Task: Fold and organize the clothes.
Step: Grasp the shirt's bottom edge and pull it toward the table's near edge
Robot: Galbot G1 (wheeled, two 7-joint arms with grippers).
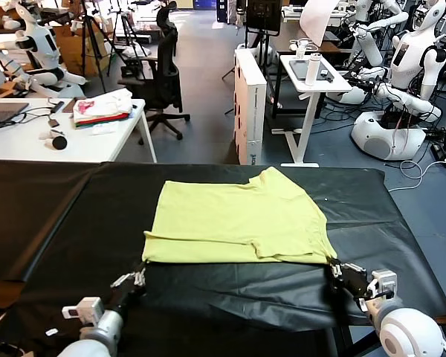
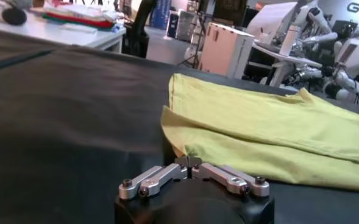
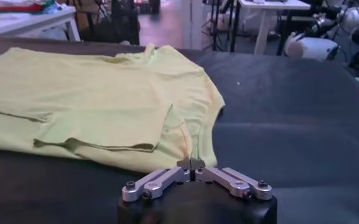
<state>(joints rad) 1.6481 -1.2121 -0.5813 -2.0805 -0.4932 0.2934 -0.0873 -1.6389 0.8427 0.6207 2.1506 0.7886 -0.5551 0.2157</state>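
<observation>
The T-shirt (image 1: pixel 241 219), lime yellow-green and short-sleeved, is laid flat on the black-covered counter (image 1: pixel 52 216). It is partly folded: a flap is doubled over along the near edge, and the neck end is seen at the right side, near the right gripper's fingers.

The left gripper (image 1: pixel 139 277) is positioned at the near left corner of the garment. Its fingers (image 2: pixel 185 162) are seen clenched tip to tip in the left wrist view, with the corner of the fabric directly ahead of the tips and touching them. A pinch of cloth between the tips appears likely, but it cannot be confirmed.

The right gripper (image 1: pixel 334 266) is positioned at the near right corner. Its fingers (image 3: pixel 191 163) are likewise clenched, and the lower edge of the fabric is seen meeting the tips in the right wrist view; the corner appears to be grasped.

Both grippers are held low, just over the counter surface, with the garment stretched between them.

Beyond the counter, well apart from the fingers, a white desk (image 1: pixel 30 141) is noted carrying a folded fabric stack (image 1: pixel 102 109) of white, pink and red.
</observation>
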